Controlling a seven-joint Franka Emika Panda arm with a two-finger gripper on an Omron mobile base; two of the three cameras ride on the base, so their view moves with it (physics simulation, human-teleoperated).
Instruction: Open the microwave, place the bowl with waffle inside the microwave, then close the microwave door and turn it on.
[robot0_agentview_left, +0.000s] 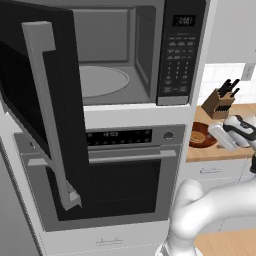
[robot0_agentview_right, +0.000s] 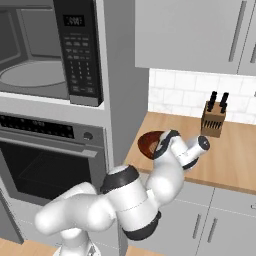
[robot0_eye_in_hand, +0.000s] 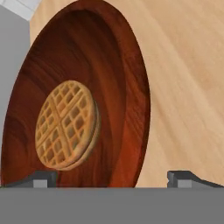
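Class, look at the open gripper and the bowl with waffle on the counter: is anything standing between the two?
Nothing visible does. In the hand view the gripper looks straight into the bowl with waffle on the wooden counter, with its two fingertips on either side of the near rim.

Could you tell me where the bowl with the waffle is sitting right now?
The bowl with waffle sits on the wooden counter, right of the oven, in front of the knife block.

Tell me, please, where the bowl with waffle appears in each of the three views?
Left base view: bowl with waffle at right, on the counter, below the knife block.
Right base view: centre, partly behind the arm.
Hand view: left and centre, close up.
Shared landmark: the counter.
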